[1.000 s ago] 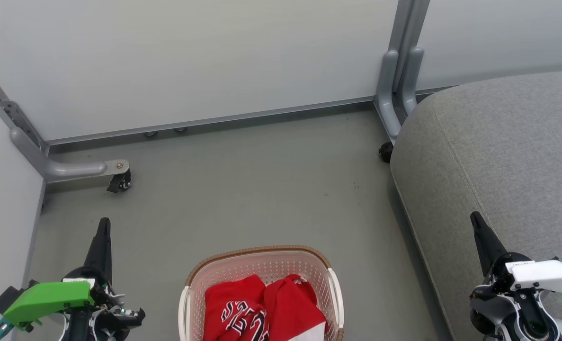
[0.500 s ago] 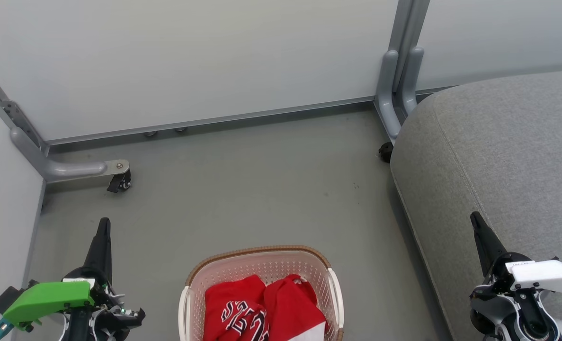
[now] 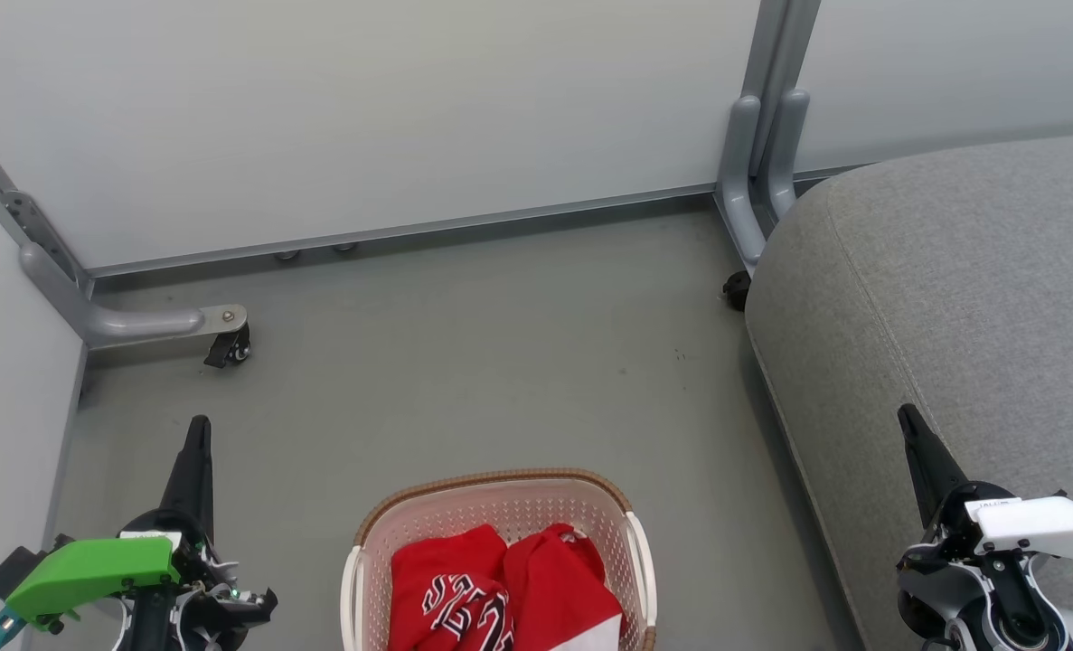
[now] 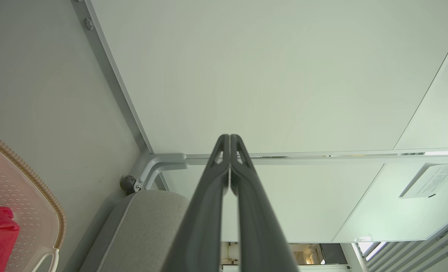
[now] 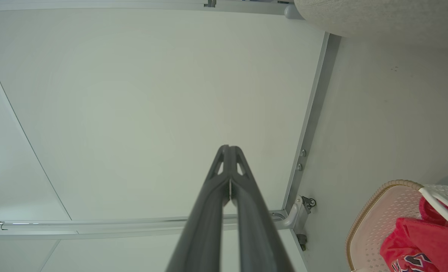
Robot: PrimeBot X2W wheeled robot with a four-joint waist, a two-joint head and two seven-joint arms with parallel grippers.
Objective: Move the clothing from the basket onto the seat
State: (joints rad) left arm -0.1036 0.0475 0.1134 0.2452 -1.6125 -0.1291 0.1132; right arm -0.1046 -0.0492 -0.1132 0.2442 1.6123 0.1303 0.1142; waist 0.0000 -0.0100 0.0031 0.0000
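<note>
Jaws on both arms are pressed shut, tip to tip, holding nothing, one pair to each side of the basket point(image 3: 497, 476) and apart from it. Between them the clothing point(image 3: 500, 579) lies bunched in the basket on the floor point(image 3: 500, 362): a lettered jersey point(image 3: 446, 592) beside the shorts point(image 3: 568, 579). Both look light, limp and likely to drape, so pinching a raised fold near the top should lift them cleanly. The seat point(image 3: 952, 271) stands just right of the basket, close to the right jaws.

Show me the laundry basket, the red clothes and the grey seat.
cream perforated plastic basket point(image 3: 500, 473), head view, brown far rim
red sports clothing point(image 3: 446, 561), head view, jersey fabric
grey fabric seat cushion point(image 3: 970, 271), head view, bare top
</note>
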